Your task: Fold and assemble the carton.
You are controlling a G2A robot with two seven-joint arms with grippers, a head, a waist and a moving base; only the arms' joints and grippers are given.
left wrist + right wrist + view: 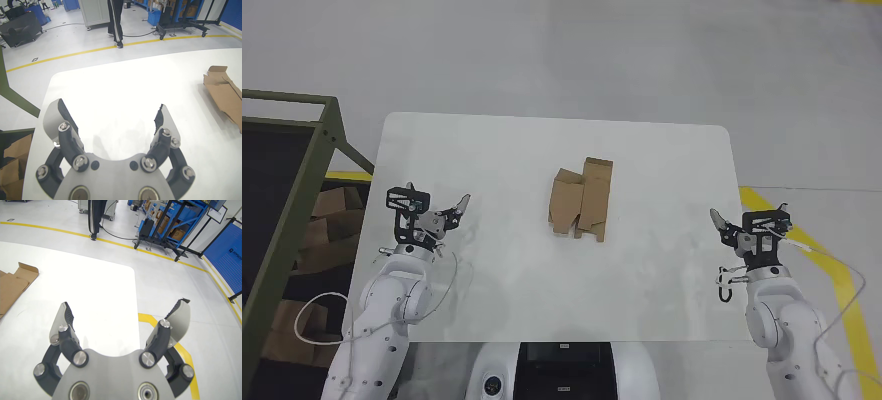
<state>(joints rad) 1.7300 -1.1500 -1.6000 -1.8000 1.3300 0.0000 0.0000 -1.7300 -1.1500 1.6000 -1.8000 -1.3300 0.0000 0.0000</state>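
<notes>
A flattened brown carton (pixel 581 200) lies near the middle of the white table (pixel 492 290), its flaps unfolded. The same carton (pixel 225 94) lies off to the side in the left wrist view, and an edge of it (pixel 15 283) reaches into the right wrist view. My left gripper (pixel 432 208) hovers over the table's left side, well away from the carton, open and empty (pixel 110 108). My right gripper (pixel 747 222) hangs at the table's right edge, partly past it, also open and empty (pixel 124 305).
A dark green frame (pixel 302 180) with cardboard boxes (pixel 327 230) under it stands just left of the table. Yellow floor tape (pixel 802 230) runs past the right edge. A person walks on the floor beyond the far edge.
</notes>
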